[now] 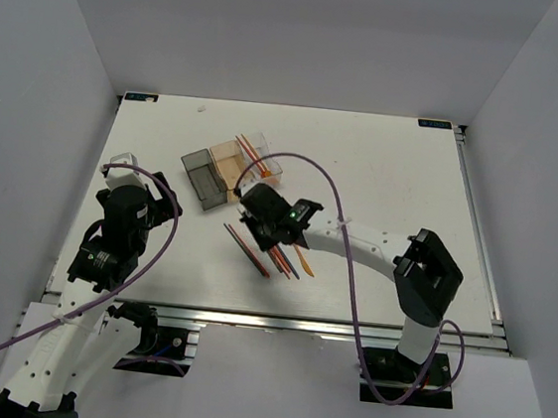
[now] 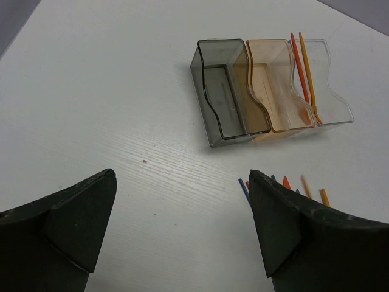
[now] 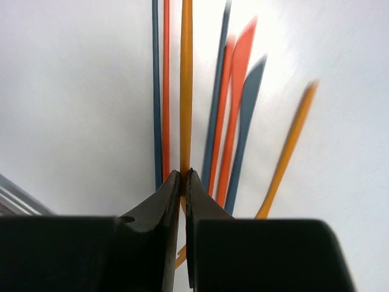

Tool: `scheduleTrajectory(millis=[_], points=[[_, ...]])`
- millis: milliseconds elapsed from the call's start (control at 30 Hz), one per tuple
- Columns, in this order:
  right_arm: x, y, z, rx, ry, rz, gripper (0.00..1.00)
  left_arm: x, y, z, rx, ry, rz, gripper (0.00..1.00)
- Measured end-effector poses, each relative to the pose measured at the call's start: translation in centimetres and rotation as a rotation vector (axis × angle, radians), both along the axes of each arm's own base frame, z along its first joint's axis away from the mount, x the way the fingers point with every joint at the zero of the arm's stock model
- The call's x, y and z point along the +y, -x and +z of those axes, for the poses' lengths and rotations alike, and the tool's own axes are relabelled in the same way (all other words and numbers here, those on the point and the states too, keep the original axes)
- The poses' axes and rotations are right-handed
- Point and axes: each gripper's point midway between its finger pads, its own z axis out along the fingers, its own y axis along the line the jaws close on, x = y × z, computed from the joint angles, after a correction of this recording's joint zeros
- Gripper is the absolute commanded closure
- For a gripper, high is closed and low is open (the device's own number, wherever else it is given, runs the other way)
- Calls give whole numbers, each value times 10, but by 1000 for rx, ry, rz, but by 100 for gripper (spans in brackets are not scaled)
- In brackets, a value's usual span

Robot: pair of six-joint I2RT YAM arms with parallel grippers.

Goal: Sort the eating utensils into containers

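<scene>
The right gripper (image 3: pixel 183 177) was above the loose utensils (image 1: pixel 272 256), which lay in a close fan on the worktop (image 1: pixel 412 173) around its middle, a little toward the near edge. Its jaws were pinched almost together on one orange utensil (image 3: pixel 185 85), whose shaft ran straight out from between the tips. Neighbours crowded that shaft. A red utensil (image 3: pixel 166 91) and a blue utensil (image 3: pixel 155 91) lay just beside it on one side. Another blue, a broader red-orange and a third blue lay on the other. A second orange one (image 3: pixel 292 146) lay splayed a little apart. From above, the gripper and wrist covered the far ends of the fan.

The containers (image 1: pixel 225 168) stood toward the far edge, left of centre, joined in a row: grey bin (image 2: pixel 222 97), amber bin (image 2: pixel 273 85), clear bin (image 2: pixel 331 91). A red stick (image 2: pixel 296 61) and an orange stick (image 2: pixel 307 67) lay in the clear bin, close along the wall it shared with the amber one. Nothing could be made out in the grey and amber bins.

A purple cable (image 1: pixel 299 157) from the right arm arched over the worktop just by the containers' right side.

The left gripper (image 2: pixel 182 176) hung near the left edge, jaws spread wide and holding nothing, well apart from both containers and utensils.
</scene>
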Motion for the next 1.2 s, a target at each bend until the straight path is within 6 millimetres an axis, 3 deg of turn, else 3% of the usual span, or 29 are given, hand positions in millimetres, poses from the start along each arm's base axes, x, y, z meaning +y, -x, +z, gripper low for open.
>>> scheduleTrajectory(millis=[167,267,367,500,700,900,1200], points=[[35,-82,71,-106,-184,-52,93,0,0,0,0,0,0,2],[44,-138,95,-172,-269,-69,93,0,0,0,-2,1,0,2],[44,-186,96,-230,-290,-71,93,0,0,0,-1,0,0,2],[63,-230,77,-277,-284,-29,93,0,0,0,-2,1,-1,2],[78,-244,47,-254,-285,33,92,-1,0,0,-1,1,-3,2],[71,-256,47,-260,-317,42,91,-2,0,-1,5,2,-10,2],[63,-266,30,-258,-301,45,89,-3,0,-1,6,2,-15,2]])
